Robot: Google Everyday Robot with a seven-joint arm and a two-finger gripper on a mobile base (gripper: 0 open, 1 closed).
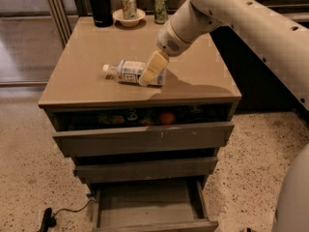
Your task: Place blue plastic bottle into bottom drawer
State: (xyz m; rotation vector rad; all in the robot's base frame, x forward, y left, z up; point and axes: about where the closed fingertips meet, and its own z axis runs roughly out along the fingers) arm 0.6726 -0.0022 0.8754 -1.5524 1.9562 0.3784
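Note:
The blue plastic bottle [126, 72] lies on its side on the cabinet top [87, 57], white cap pointing left. My gripper [150, 72] reaches down from the upper right and sits over the bottle's right end, its cream-coloured tip in front of the bottle's body. The bottom drawer [149, 204] is pulled open below, with a bare grey inside.
A tall black flask [99, 4], a can in a white bowl [129, 8] and a second can [161, 6] stand at the back of the top. The top drawer [145, 137] is ajar, showing fruit [166, 118]. The middle drawer [145, 168] is slightly out. A cable [53, 216] lies on the floor.

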